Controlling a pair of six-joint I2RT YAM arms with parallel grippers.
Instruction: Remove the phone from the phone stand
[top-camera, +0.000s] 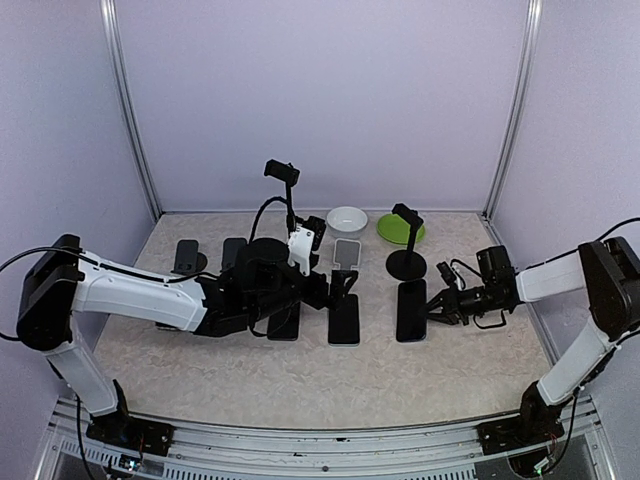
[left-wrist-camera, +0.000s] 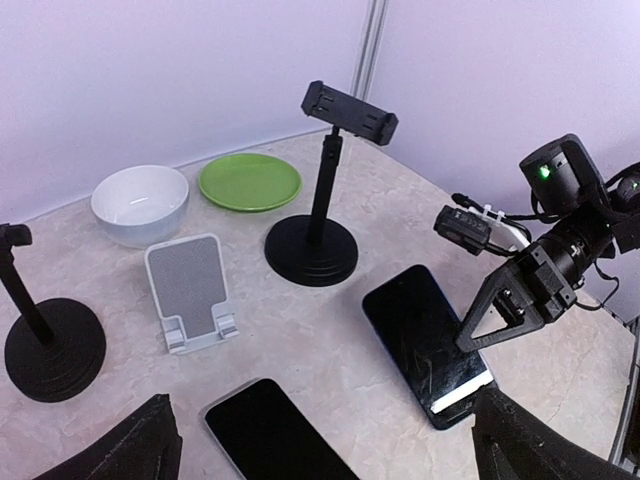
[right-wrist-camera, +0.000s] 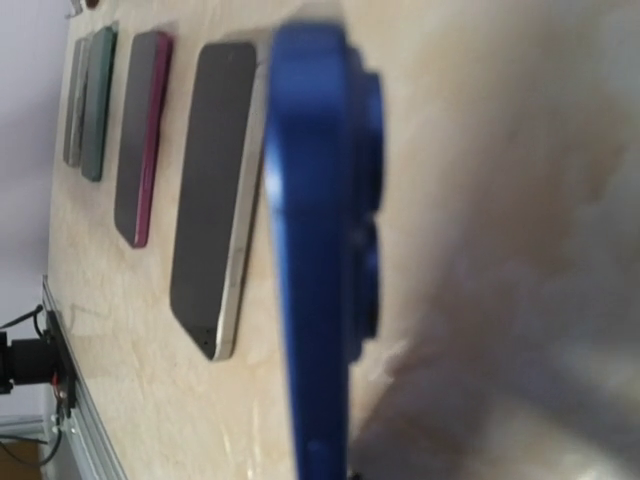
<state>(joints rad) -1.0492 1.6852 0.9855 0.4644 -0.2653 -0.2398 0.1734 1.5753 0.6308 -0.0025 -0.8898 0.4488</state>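
- Stand (top-camera: 405, 240): the clamp on top is empty. The phone (top-camera: 411, 310) is off it, on the counter (top-camera: 300, 385) just on the near side of the stand's base, toward the arms.
- From overhead and from the left wrist view the phone looks flat with its dark screen up. The right wrist view shows only its blue edge and camera bump, very close, so one edge may be a little raised. I cannot settle that.
- Long axis: it runs straight away from the stand's base toward the arms' side of the counter. I cannot tell which end is the top.
- Right pincer (top-camera: 437, 307): low, near-right of the stand, with a fingertip touching the phone's long edge. It is nearly closed; I cannot tell whether it is starting to open.
- Left pincer (left-wrist-camera: 325, 420): left of the stand, hanging over a second phone (left-wrist-camera: 270, 435), fingers wide apart and holding nothing.
- Step, as I judge it: the removal is all but finished and this is the set-down.
- Next move calls for the right pincer to let go fully and draw off to the stand's right, without dragging the phone or knocking the base.
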